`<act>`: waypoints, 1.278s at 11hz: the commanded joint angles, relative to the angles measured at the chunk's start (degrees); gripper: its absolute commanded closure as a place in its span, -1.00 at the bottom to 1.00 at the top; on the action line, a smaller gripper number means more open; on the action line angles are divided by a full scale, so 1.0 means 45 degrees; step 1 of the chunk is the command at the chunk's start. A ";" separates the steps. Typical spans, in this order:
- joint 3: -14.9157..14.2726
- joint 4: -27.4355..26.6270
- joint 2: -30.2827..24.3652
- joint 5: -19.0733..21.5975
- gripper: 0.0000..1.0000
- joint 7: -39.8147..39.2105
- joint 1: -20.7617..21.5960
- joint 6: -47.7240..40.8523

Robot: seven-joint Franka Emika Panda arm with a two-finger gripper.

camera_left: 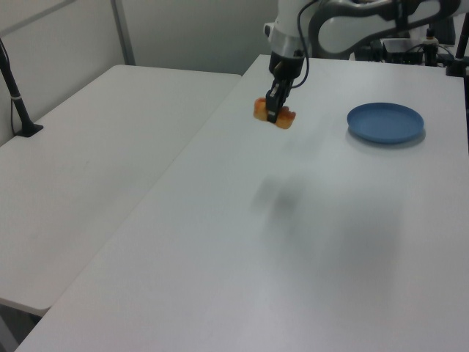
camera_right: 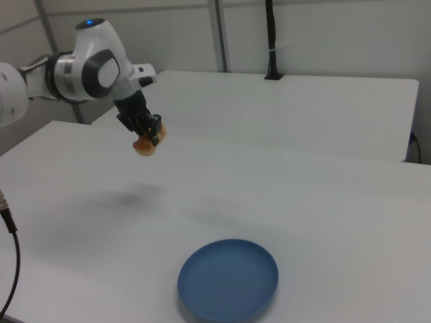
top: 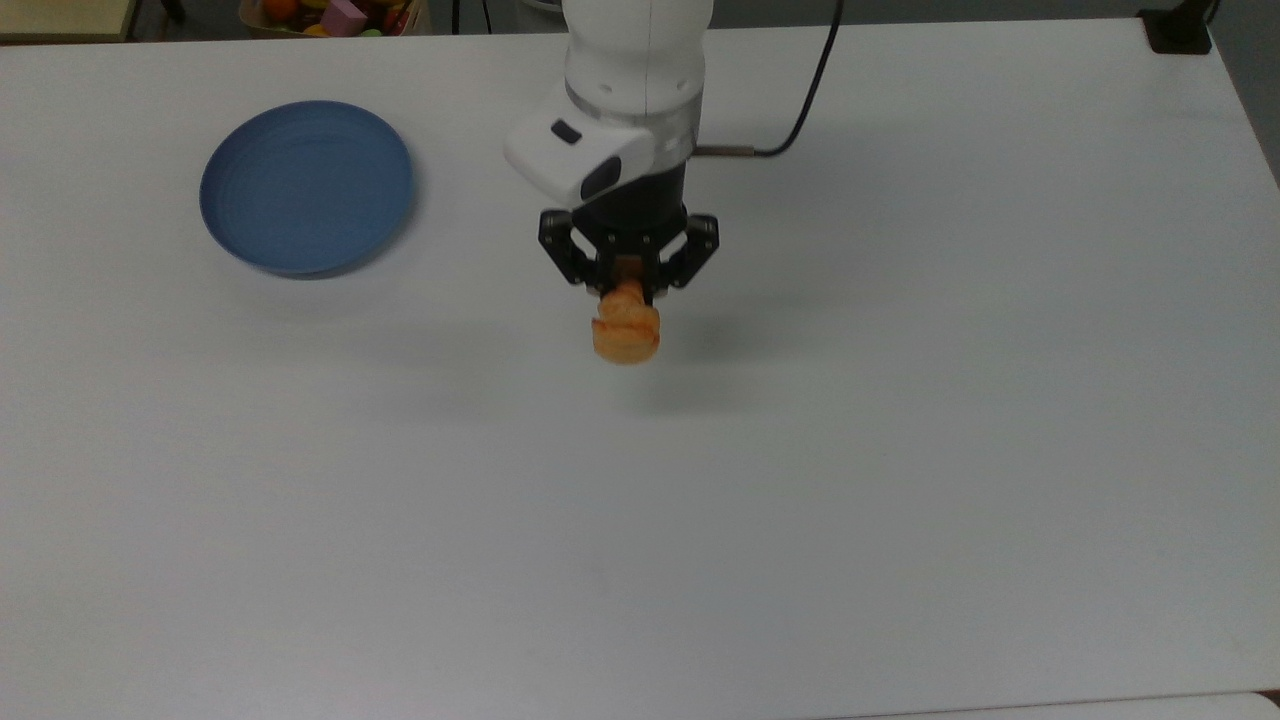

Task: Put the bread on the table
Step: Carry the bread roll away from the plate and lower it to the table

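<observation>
Upper part of the bread (top: 626, 328) is hidden between the black fingers; the braided top cannot be made out. The gripper (top: 628, 288) is clamped on the bread, holding it in the air above the table (top: 900, 450), its shadow cast on the surface below. The blue plate (top: 305, 185) holds nothing and sits well apart, toward the top view's left.
</observation>
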 commanded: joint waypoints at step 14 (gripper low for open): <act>-0.0015 0.0576 0.4466 -0.0602 -0.76 0.1020 0.0471 0.6568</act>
